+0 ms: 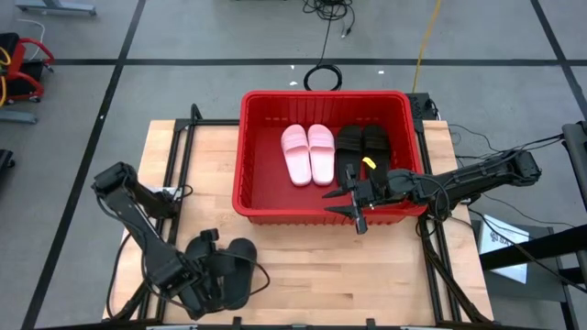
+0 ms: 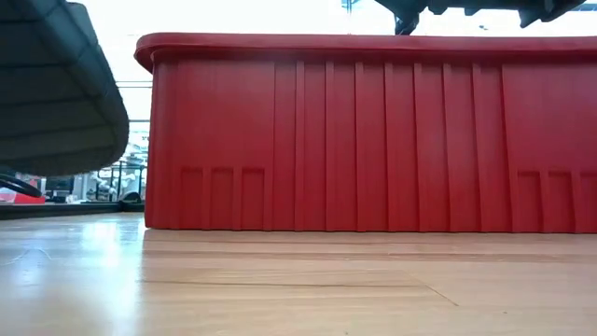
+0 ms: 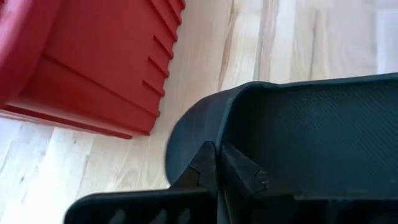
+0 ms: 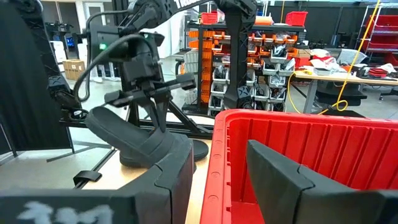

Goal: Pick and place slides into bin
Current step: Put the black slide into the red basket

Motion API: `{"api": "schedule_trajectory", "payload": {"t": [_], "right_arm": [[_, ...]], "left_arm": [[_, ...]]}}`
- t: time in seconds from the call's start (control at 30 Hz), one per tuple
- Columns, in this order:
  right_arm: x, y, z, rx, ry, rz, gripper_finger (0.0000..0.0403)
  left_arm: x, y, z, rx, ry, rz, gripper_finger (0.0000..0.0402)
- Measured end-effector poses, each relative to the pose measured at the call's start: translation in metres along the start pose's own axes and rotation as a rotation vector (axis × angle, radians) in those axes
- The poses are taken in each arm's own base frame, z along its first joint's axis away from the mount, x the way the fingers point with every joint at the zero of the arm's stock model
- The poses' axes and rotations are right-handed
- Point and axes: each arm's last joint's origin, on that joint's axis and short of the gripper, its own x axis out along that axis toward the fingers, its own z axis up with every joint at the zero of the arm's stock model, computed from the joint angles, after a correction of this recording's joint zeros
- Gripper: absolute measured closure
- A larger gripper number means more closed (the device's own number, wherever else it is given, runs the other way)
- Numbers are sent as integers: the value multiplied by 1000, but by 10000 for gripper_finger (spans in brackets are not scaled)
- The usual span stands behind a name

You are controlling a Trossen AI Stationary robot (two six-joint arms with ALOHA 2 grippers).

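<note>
Left gripper: the left gripper (image 1: 204,282) is at the front left part of the table, its fingers pinched tight on the edge of a black slide (image 1: 231,275). In the right wrist view the same gripper (image 4: 154,99) holds that slide (image 4: 140,142) tilted, one end up in its fingers.

Held slide: the left wrist view shows the slide's textured black footbed (image 3: 305,140) close up, clamped between the dark fingers (image 3: 205,168). In the low view its dark sole (image 2: 51,89) hangs above the wood at the left edge, clear of the table.

Second black slide: a second black slide (image 4: 186,149) lies on the table just beside and partly under the held one.

Right gripper: the right gripper (image 1: 353,200) hovers over the front rim of the bin, fingers spread apart and holding nothing. One finger (image 4: 168,180) is outside the red wall and the other finger (image 4: 280,174) is inside it.

Bin: the red bin (image 1: 261,197) stands at the middle back of the table. Its ribbed front wall (image 2: 373,140) fills most of the low view.

Slides in the bin: two pale pink slides (image 1: 308,154) lie side by side near the middle. Two black slides (image 1: 360,147) lie side by side to their right.

Table: pale wooden table (image 1: 303,266).
</note>
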Motion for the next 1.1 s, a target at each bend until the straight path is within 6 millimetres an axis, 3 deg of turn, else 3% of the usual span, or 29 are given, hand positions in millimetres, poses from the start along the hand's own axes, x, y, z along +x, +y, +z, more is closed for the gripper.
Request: {"api": "schedule_trajectory", "payload": {"t": [0.63, 1.1], "right_arm": [[0, 0, 0, -30, 0, 0, 261], [0, -1, 6, -54, -58, -10, 261]], "left_arm": [[-56, 37, 23, 55, -238, -231, 401], [-89, 108, 40, 78, -436, -158, 401]]}}
